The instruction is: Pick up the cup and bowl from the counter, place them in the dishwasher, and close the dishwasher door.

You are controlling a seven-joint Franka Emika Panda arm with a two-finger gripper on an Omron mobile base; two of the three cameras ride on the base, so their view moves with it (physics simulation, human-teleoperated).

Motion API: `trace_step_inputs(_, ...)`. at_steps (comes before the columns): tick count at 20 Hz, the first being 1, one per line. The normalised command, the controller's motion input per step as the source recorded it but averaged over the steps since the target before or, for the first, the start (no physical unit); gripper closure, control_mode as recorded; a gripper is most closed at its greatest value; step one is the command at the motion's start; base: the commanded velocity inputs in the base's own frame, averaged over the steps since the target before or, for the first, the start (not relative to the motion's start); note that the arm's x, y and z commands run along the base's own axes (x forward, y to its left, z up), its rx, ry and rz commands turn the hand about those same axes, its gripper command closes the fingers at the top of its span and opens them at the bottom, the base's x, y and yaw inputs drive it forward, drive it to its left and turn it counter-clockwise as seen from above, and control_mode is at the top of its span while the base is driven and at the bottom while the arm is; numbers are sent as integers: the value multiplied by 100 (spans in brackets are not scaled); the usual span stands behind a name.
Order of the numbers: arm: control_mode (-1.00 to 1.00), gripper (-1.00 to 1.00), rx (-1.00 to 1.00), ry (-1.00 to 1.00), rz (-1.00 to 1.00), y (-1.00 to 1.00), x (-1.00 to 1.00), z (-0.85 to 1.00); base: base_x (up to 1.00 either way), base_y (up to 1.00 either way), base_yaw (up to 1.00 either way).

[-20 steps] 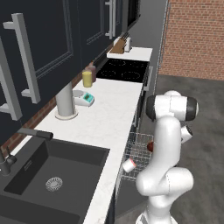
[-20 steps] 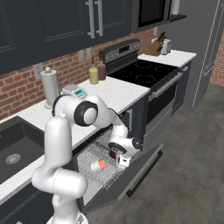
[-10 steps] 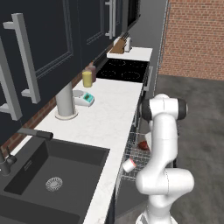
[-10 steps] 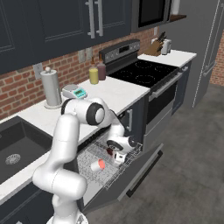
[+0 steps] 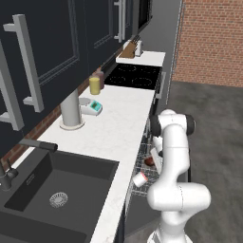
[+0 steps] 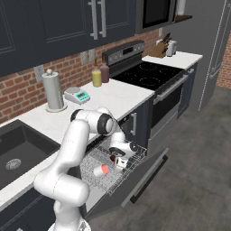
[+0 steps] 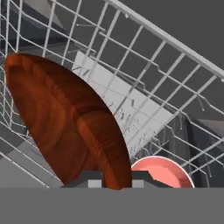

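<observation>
The bowl [image 7: 65, 127], dark red-brown with a wood-like grain, stands tilted on edge at the left of the hand view, over the wire rack [image 7: 144, 83]. The cup [image 6: 100, 170], white with a pink inside, lies on its side in the rack at lower centre. The dishwasher door [image 6: 135, 189] hangs open below it.

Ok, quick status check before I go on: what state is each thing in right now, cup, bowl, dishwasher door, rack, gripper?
cup: lying on its side in the rack, pink inside showing.
bowl: on edge, gripped at its rim over the rack.
dishwasher door: open, dropped down.
rack: pulled out over the door.
gripper: shut on the bowl, low over the rack.
counter: neither cup nor bowl on it.
</observation>
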Motion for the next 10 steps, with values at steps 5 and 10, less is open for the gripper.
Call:
trace_step_inputs(5,-100,100,0,4,0,0,14,-61,0,0,0)
trace_step_inputs(10,-100,100,0,3,0,0,8,-60,0,0,0)
